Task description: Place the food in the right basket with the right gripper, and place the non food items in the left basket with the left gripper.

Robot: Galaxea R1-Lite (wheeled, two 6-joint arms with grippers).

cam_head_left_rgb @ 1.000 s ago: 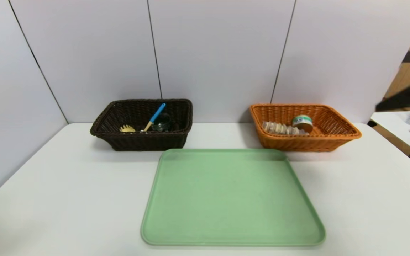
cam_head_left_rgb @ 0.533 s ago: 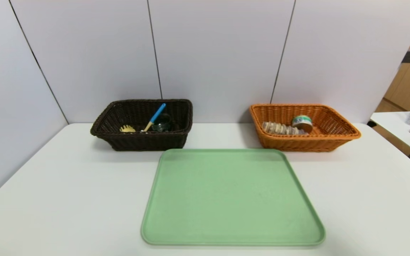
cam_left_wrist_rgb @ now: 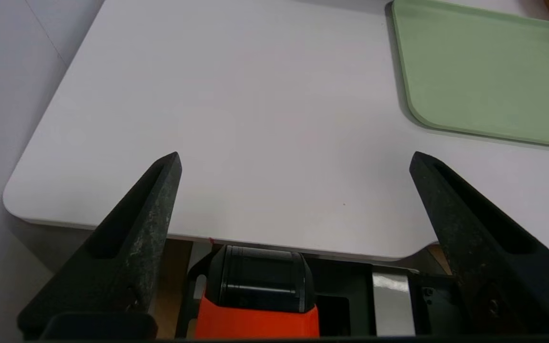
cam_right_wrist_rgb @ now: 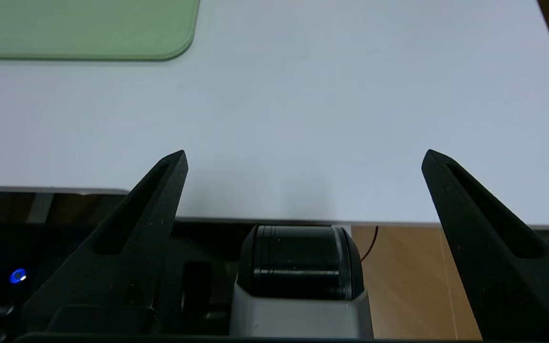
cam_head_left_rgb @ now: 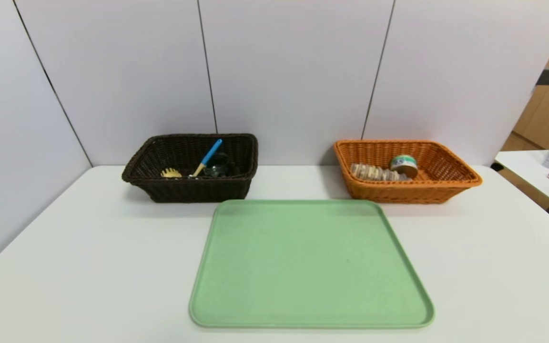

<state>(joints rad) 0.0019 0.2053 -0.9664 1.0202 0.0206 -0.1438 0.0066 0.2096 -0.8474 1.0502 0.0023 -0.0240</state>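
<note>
A: Where's the food?
B: Loaf [cam_head_left_rgb: 374, 172] and tin [cam_head_left_rgb: 404, 165] lie in the orange basket [cam_head_left_rgb: 451, 183]; spoon [cam_head_left_rgb: 208, 156], fork [cam_head_left_rgb: 170, 172] and cup [cam_head_left_rgb: 217, 165] in the dark basket [cam_head_left_rgb: 188, 189].
A: Claws?
B: Left claw [cam_left_wrist_rgb: 295, 159] and right claw [cam_right_wrist_rgb: 304, 156] gape wide, empty, at the table's [cam_head_left_rgb: 88, 247] near edge.

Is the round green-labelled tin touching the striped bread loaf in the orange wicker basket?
Cannot tell. In the head view the tin overlaps the loaf's end inside the orange basket, so no gap or contact shows plainly.
</note>
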